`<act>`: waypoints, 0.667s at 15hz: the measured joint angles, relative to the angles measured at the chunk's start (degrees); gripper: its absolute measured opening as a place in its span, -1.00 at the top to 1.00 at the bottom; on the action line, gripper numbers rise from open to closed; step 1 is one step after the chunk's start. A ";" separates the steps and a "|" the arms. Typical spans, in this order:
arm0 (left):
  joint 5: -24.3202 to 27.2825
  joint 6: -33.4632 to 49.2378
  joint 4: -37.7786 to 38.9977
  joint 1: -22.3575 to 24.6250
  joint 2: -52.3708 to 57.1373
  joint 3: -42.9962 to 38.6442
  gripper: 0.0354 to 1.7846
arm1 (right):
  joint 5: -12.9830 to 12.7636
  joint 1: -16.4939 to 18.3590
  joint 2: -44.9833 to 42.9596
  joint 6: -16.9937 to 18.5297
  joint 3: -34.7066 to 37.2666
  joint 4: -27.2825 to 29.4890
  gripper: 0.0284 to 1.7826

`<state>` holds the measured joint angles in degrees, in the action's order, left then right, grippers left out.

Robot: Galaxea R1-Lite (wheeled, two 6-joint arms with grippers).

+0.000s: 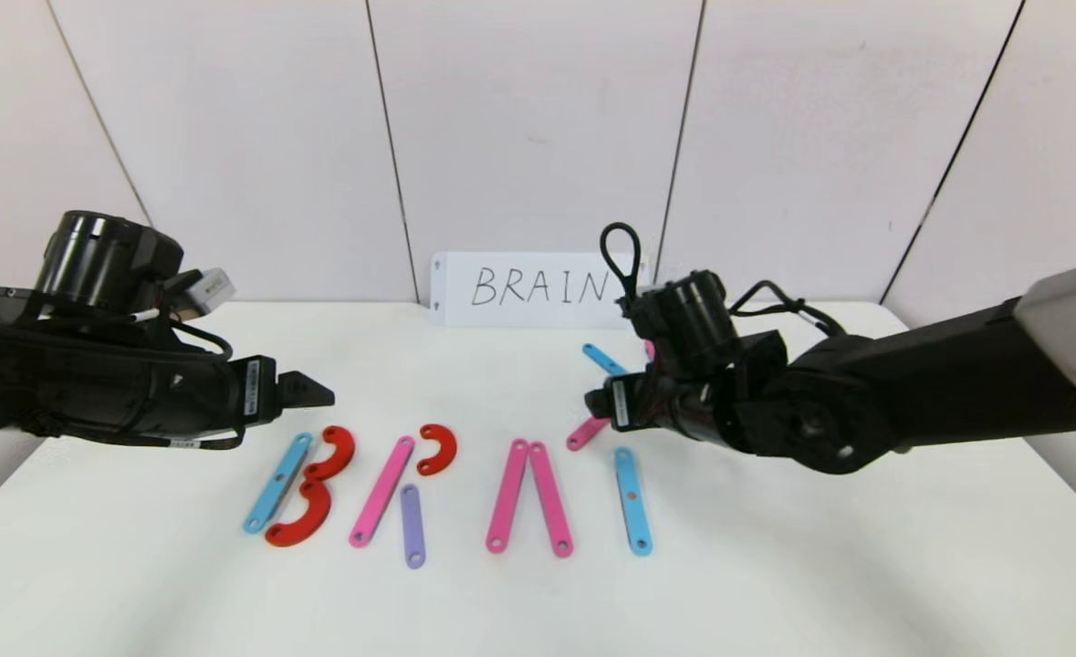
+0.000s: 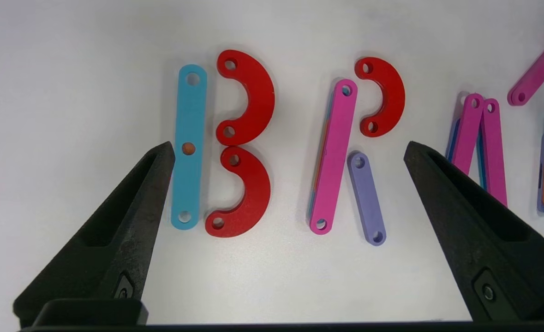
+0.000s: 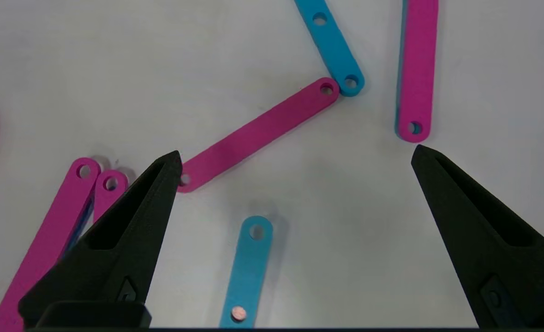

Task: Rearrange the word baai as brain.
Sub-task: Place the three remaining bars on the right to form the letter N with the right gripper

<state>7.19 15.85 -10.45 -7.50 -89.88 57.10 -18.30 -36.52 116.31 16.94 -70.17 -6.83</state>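
On the white table the coloured pieces spell B, R, A, I. A light-blue strip [image 1: 276, 483] and two red arcs [image 1: 335, 452] make the B. A pink strip [image 1: 382, 491], a red arc [image 1: 440, 449] and a purple strip [image 1: 412, 525] make the R. Two leaning pink strips [image 1: 507, 495] form the A without a crossbar, and a blue strip [image 1: 632, 500] is the I. My left gripper [image 2: 289, 152] hovers open above the B and R, holding nothing. Behind the I, my right gripper [image 3: 295, 157] hangs open and empty over loose strips.
Behind the A and I lie a loose pink strip [image 3: 258, 133], a short blue strip [image 3: 331, 44] touching its end, and another pink strip [image 3: 417, 69]. A white card [image 1: 538, 287] handwritten BRAIN leans on the back wall. The table's front edge is near.
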 joint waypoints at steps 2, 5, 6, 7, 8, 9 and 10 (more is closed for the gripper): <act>0.07 0.02 0.01 0.28 0.41 0.01 -0.95 | -0.96 -1.43 3.29 3.04 -2.45 0.13 -0.95; 0.05 -0.09 0.04 0.74 0.63 0.11 -0.95 | -2.39 -2.69 7.01 6.18 -4.85 0.27 -0.95; 0.05 -0.09 0.04 0.76 0.68 0.11 -0.95 | -2.60 -3.06 8.02 6.92 -5.62 0.63 -0.95; 0.07 -0.06 0.01 0.83 0.68 0.11 -0.95 | -2.80 -3.33 8.87 7.23 -6.29 1.21 -0.95; 0.05 -0.09 0.04 0.87 0.69 0.11 -0.95 | -3.33 -3.47 9.76 7.72 -7.08 1.79 -0.95; 0.05 -0.06 0.04 0.94 0.68 0.11 -0.95 | -3.85 -3.52 10.67 8.41 -8.06 2.58 -0.95; 0.07 -0.06 0.06 0.96 0.68 0.11 -0.95 | -4.05 -3.55 11.34 8.80 -8.91 3.61 -0.95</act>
<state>7.27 15.79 -10.39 -6.53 -89.20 57.21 -22.35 -40.07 127.65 25.75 -79.08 -3.22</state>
